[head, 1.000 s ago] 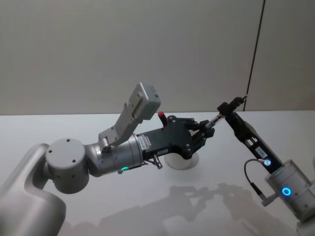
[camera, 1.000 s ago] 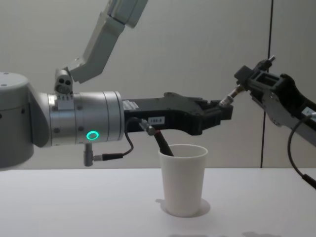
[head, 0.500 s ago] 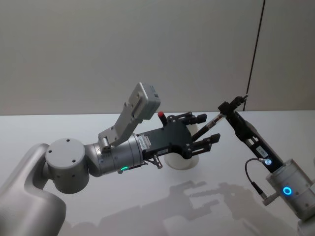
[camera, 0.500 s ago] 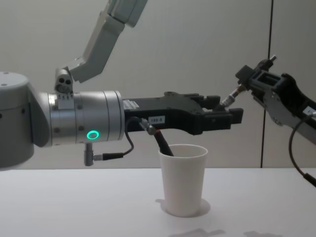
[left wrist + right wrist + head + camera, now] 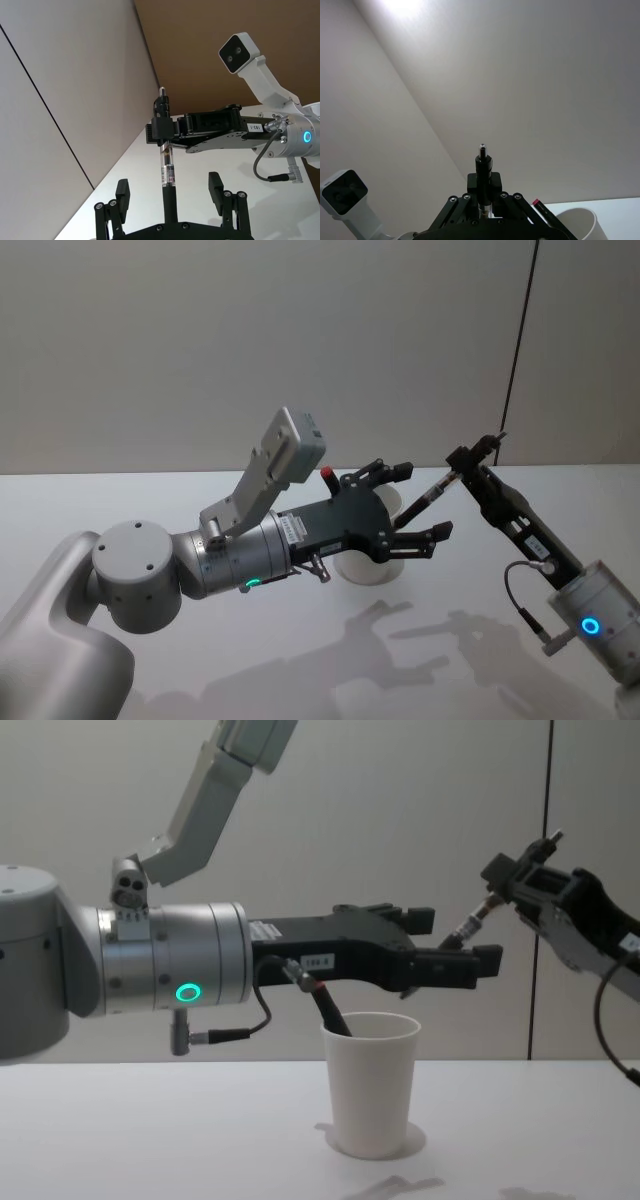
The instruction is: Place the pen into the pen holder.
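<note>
Two arms meet mid-frame in head view, above the pen holder (image 5: pixel 371 1083) at lower center of chest view. Your left gripper (image 5: pixel 412 502) is spread wide, empty, w/ the pen (image 5: pixel 427 496) running between its fingers. Right gripper (image 5: pixel 462 462) is clamped on the pen's top end; long axis slants down-left toward the cup. Right arm's got the pen, so it leads.

Even, soft indoor light, sharp throughout

Light falls from above: the arms cast blurred grey shadows on the white table (image 5: pixel 300 660) in the head view, and the cup (image 5: pixel 371 1082) leaves a faint one at its base. A bright glare patch whitens the wall (image 5: pixel 405 7) in the right wrist view. No motion blur.
</note>
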### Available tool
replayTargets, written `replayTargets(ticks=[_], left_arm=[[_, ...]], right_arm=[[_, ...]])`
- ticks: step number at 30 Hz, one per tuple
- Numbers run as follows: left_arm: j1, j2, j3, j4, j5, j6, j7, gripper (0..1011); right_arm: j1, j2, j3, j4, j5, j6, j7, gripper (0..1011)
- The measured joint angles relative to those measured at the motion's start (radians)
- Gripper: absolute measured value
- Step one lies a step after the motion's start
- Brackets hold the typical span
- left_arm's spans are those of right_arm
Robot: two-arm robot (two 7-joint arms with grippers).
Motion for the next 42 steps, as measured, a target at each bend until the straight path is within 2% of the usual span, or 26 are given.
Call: replayTargets(ticks=[22,42], left_arm=[[0.000,0.000,0.000,0.000,0.000,0.000,0.000,1004],[0.000,0.000,0.000,0.000,0.000,0.000,0.000,1004]], right_arm=[[-0.023,0.072,0.036,-0.098,-0.093,0.040,-0.067,148],[0.042,0.124,0.076,-0.116,-0.184,0.109,-0.076,148]])
